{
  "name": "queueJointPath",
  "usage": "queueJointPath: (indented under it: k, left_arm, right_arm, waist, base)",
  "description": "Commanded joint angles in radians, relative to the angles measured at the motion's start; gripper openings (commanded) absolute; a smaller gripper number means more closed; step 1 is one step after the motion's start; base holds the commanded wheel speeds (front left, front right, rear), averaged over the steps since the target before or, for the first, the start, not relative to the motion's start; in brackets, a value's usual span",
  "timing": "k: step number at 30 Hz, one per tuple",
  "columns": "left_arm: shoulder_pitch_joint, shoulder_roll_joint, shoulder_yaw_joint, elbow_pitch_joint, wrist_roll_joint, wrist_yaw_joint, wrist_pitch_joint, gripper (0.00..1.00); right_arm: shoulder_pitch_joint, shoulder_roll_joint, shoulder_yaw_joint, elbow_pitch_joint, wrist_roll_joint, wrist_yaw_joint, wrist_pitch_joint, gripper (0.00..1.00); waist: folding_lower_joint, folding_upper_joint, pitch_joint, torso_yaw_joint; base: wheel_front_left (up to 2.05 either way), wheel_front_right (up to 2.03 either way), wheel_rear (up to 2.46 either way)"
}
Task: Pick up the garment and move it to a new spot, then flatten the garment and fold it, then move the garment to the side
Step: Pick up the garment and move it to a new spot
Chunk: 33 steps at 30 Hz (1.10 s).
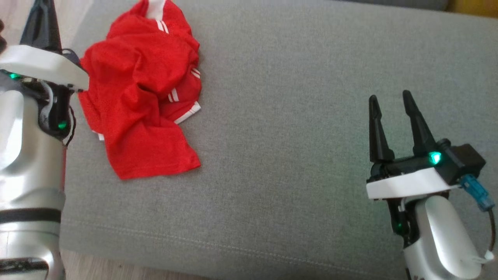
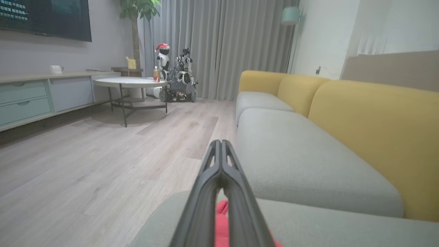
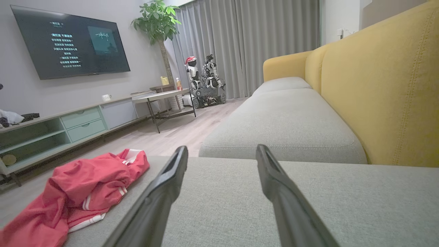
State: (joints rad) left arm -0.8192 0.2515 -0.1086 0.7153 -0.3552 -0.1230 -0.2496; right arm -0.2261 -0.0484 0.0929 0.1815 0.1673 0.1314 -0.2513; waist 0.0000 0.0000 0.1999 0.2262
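Note:
A red garment with white stripes lies crumpled at the far left of the grey sofa cushion. In the right wrist view the garment sits low on the left. My left gripper stands just left of the garment's edge, fingers together, tips pointing past the cushion. The left wrist view shows the left gripper shut with nothing between its tips, and a patch of the garment underneath. My right gripper hovers over bare cushion far to the right, open and holding nothing, also visible as the right gripper.
The sofa's yellow backrest runs along the right side. Wooden floor lies beyond the cushion's left edge. Farther off stand a round coffee table, a low cabinet, a wall TV, a plant and another robot.

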Motion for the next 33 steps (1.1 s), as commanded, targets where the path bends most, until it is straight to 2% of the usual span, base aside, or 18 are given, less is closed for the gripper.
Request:
queueJointPath:
  k: [1, 5, 10, 14, 15, 18, 19, 20, 21, 22, 25, 33]
  left_arm:
    - [0.000, 0.045, 0.041, -0.070, -0.016, 0.004, -0.011, 0.00]
    - [0.049, 0.038, 0.046, -0.143, -0.025, 0.011, -0.011, 0.00]
    - [0.183, 0.003, 0.029, -0.277, -0.038, 0.023, 0.000, 0.00]
    - [0.312, -0.028, 0.020, -0.379, -0.040, 0.061, 0.004, 0.00]
    - [0.379, -0.049, 0.018, -0.416, -0.045, 0.083, 0.003, 0.00]
    - [0.476, -0.069, 0.014, -0.451, -0.036, 0.118, 0.001, 0.00]
    - [0.476, -0.069, 0.014, -0.451, -0.036, 0.118, 0.001, 0.00]
    - [0.539, -0.081, 0.009, -0.461, -0.021, 0.145, -0.002, 0.09]
    - [0.567, -0.089, 0.011, -0.464, -0.018, 0.159, -0.004, 0.67]
    - [0.594, -0.092, 0.010, -0.469, -0.006, 0.170, -0.006, 1.00]
    - [0.669, -0.114, 0.007, -0.482, 0.008, 0.186, -0.010, 1.00]
    - [0.743, -0.138, 0.000, -0.536, 0.087, 0.177, -0.012, 1.00]
  right_arm:
    - [0.006, -0.002, 0.032, -0.028, 0.011, -0.001, -0.010, 1.00]
    - [0.013, -0.002, 0.037, -0.036, 0.026, -0.001, -0.010, 1.00]
    - [0.040, -0.002, 0.039, -0.064, 0.046, -0.001, -0.010, 1.00]
    - [0.067, -0.002, 0.042, -0.080, 0.054, -0.001, -0.010, 1.00]
    - [0.079, -0.002, 0.046, -0.089, 0.060, -0.001, -0.010, 1.00]
    - [0.095, -0.002, 0.066, -0.098, 0.073, -0.001, -0.010, 1.00]
    - [0.095, -0.002, 0.066, -0.098, 0.073, -0.001, -0.010, 1.00]
    - [0.106, -0.002, 0.078, -0.098, 0.079, -0.001, -0.010, 1.00]
    - [0.111, -0.002, 0.083, -0.098, 0.081, -0.001, -0.010, 1.00]
    - [0.117, -0.002, 0.088, -0.097, 0.084, -0.001, -0.010, 1.00]
    - [0.133, -0.002, 0.100, -0.093, 0.088, -0.001, -0.010, 1.00]
    - [0.146, -0.002, 0.116, -0.085, 0.083, -0.001, -0.010, 1.00]
  waist:
    - [0.0000, 0.0000, -0.027, 0.003]
    - [0.0000, 0.0000, -0.054, -0.004]
    - [0.0000, 0.0000, -0.098, -0.009]
    - [0.0000, 0.0000, -0.130, -0.010]
    - [0.0000, 0.0000, -0.144, -0.008]
    - [0.0000, 0.0000, -0.164, -0.002]
    - [0.0000, 0.0000, -0.164, -0.002]
    - [0.0000, 0.0000, -0.177, 0.003]
    - [0.0000, 0.0000, -0.183, 0.006]
    - [0.0000, 0.0000, -0.190, 0.010]
    - [0.0000, 0.0000, -0.205, 0.020]
    - [0.0000, 0.0000, -0.215, 0.041]
  base:
    - [0.00, 0.00, 0.00]
    - [0.00, 0.00, 0.00]
    - [0.00, 0.00, 0.00]
    - [0.00, 0.00, 0.00]
    - [0.00, 0.00, 0.00]
    - [0.00, 0.00, 0.00]
    - [0.00, 0.00, 0.00]
    - [0.00, 0.00, 0.00]
    - [0.00, 0.00, 0.00]
    - [0.00, 0.00, 0.00]
    - [0.00, 0.00, 0.00]
    - [0.00, 0.00, 0.00]
